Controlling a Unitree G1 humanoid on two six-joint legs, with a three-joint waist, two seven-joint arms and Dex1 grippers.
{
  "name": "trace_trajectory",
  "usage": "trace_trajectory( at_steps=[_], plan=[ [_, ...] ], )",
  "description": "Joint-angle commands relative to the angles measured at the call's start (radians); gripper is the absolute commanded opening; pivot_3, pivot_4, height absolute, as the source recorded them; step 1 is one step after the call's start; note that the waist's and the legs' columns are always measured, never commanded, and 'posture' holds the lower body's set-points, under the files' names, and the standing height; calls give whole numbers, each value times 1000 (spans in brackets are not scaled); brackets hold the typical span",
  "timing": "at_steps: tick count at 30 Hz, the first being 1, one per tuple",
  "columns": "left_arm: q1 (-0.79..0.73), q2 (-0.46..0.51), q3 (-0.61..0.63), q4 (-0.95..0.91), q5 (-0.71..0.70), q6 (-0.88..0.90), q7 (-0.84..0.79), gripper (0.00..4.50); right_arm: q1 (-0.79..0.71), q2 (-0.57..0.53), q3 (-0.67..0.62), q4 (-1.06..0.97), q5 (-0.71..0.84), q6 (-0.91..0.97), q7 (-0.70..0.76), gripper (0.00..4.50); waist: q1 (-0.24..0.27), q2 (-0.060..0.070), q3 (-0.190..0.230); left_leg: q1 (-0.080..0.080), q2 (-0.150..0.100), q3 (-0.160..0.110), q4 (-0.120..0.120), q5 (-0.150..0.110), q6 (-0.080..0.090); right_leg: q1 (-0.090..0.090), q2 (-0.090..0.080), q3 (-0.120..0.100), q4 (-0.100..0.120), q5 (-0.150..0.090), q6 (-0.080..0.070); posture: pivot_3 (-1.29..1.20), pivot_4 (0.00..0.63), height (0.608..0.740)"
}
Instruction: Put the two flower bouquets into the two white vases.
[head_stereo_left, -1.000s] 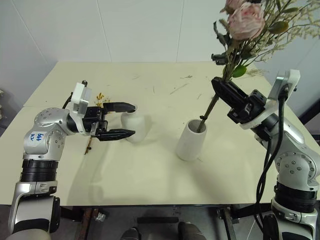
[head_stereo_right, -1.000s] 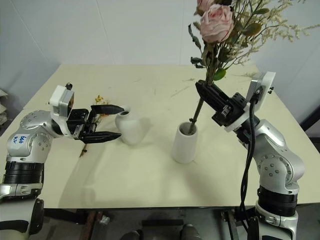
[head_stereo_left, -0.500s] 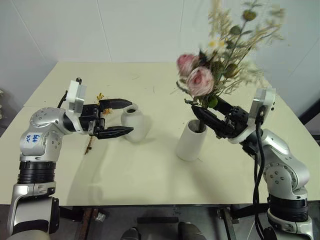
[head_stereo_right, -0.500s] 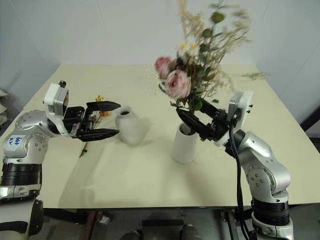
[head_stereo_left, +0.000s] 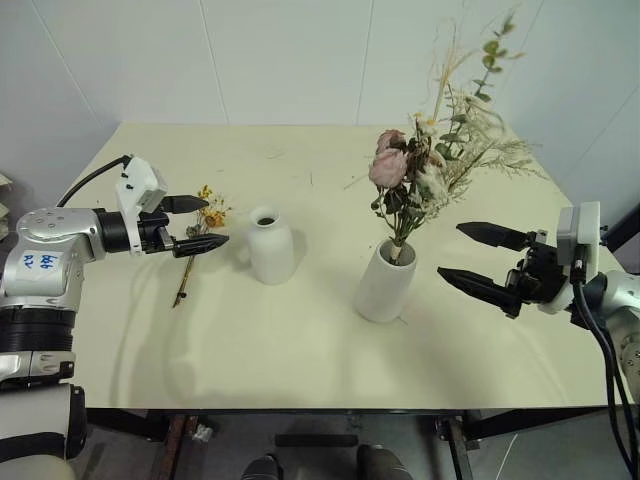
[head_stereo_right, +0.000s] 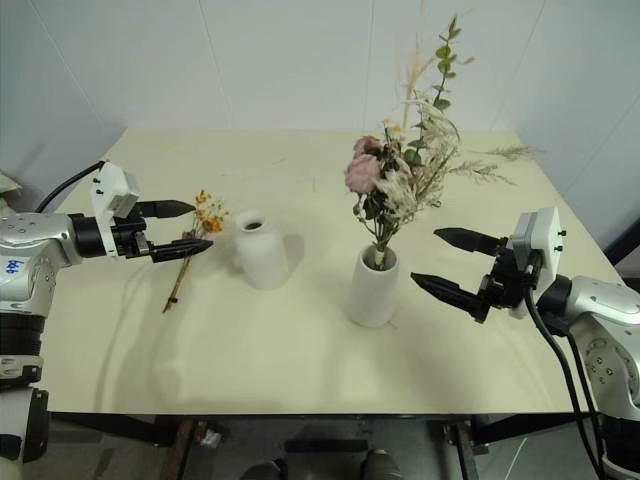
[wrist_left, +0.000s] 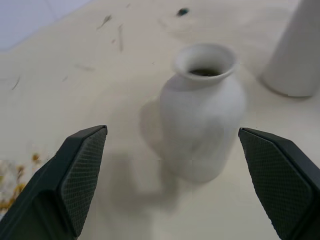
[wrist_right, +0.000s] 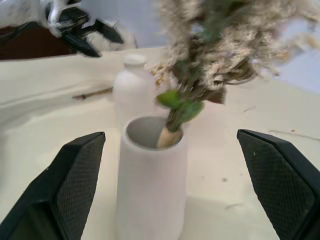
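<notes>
I see the big bouquet (head_stereo_left: 425, 175) of pink roses standing upright in the tall white vase (head_stereo_left: 385, 283). The small yellow-orange bunch (head_stereo_left: 197, 235) lies flat on the table, just beside the short narrow-necked vase (head_stereo_left: 270, 246), which stands empty.

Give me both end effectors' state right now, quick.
Left end effector: open, empty, hovering above the small yellow bunch.
Right end effector: open, empty, beside the tall vase.
</notes>
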Motion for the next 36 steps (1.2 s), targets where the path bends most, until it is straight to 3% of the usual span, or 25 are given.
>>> trace_trajectory(
  at_steps=[1,6,13,24,28,36],
  plan=[
    [-64,54,-47,34,89,189,89,4500,20,-79,-82,-22,6,-15,64,4470,-1,0,0,0,0,0,0,0,0,0,0,0,0,0,0,0,150,740],
    [-142,63,-198,92,258,388,197,4500,58,-200,-134,-49,58,47,163,4470,6,0,0,0,-1,0,0,0,0,0,0,0,-1,-1,1,0,150,740],
    [-194,20,-257,139,318,509,239,4500,-44,-276,-119,-111,162,119,212,4470,6,-1,0,0,-1,0,0,0,0,0,0,0,0,-1,1,0,150,740],
    [-151,19,-291,92,326,580,235,4500,-134,-232,-91,-164,214,146,133,4470,13,-2,1,-1,-1,0,0,0,-1,0,-1,0,-1,-1,1,0,150,740],
    [-96,10,-293,18,321,708,269,4500,-100,-151,-47,-224,215,122,91,4470,12,-3,0,-1,0,0,-1,0,0,0,0,0,-2,-1,1,0,150,740],
    [-109,-58,-291,15,307,840,331,4500,-137,-110,17,-187,171,79,118,4470,13,-3,0,0,-1,0,1,0,-1,0,-1,0,1,-1,1,0,150,740]
  ],
)
